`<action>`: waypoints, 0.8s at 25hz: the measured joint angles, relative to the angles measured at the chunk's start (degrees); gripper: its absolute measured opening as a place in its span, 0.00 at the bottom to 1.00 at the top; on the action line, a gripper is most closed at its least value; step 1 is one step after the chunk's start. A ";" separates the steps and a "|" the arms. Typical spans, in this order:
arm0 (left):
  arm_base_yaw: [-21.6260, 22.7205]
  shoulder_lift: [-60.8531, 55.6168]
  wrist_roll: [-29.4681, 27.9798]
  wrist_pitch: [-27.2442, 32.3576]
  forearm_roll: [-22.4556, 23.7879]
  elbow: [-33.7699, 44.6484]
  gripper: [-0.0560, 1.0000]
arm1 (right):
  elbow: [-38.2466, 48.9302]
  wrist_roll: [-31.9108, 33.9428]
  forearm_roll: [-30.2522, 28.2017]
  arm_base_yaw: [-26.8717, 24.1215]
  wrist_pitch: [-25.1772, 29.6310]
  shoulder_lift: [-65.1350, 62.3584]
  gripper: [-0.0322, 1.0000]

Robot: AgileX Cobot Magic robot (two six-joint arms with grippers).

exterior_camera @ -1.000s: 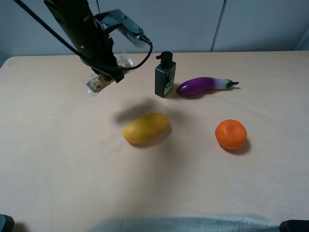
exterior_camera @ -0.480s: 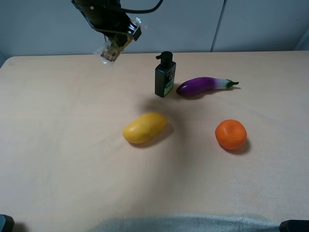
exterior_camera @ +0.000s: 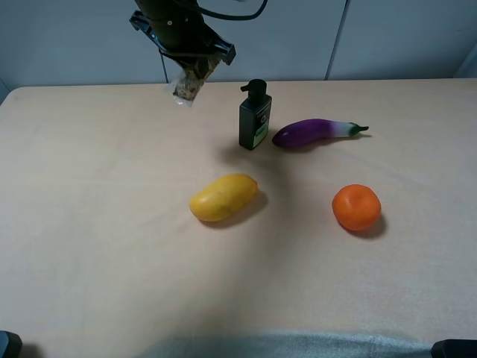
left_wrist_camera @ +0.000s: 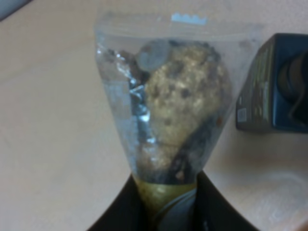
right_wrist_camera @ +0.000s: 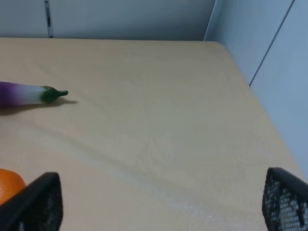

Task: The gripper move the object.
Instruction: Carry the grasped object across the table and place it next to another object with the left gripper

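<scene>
Left gripper (exterior_camera: 195, 61) raised over back of table (exterior_camera: 89, 224), jaws pinched narrow on one end of packet (exterior_camera: 186, 85). Packet hangs from jaws, clear of tabletop, left of pump bottle (exterior_camera: 255, 115) (chunky brown cookie shows through plastic in left wrist view). Right gripper (right_wrist_camera: 161, 204) empty, jaws spread wide; eggplant (exterior_camera: 317, 132) tip and edge of orange (exterior_camera: 356, 206) in its view. Yellow fruit (exterior_camera: 223, 197) mid-table, well apart from packet.
</scene>
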 joint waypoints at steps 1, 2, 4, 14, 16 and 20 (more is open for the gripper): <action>0.07 0.63 -0.16 0.12 0.00 -0.41 0.28 | 0.00 0.00 0.00 0.00 0.00 0.00 0.64; 0.15 1.32 -0.24 0.19 0.00 -0.83 0.28 | 0.00 0.00 0.00 0.00 0.00 0.00 0.64; 0.33 2.53 -0.34 0.26 0.00 -1.40 0.28 | 0.00 0.00 0.00 0.00 0.00 0.00 0.64; 1.30 7.46 -0.34 -0.03 -1.15 -3.97 0.28 | 0.00 0.00 0.00 0.00 0.00 0.00 0.64; 1.30 8.30 -0.39 -0.16 -1.52 -4.26 0.28 | 0.00 0.00 0.00 0.00 0.00 0.00 0.64; 1.30 9.72 -0.39 -0.25 -2.10 -4.80 0.28 | 0.00 0.00 0.00 0.00 0.00 0.00 0.64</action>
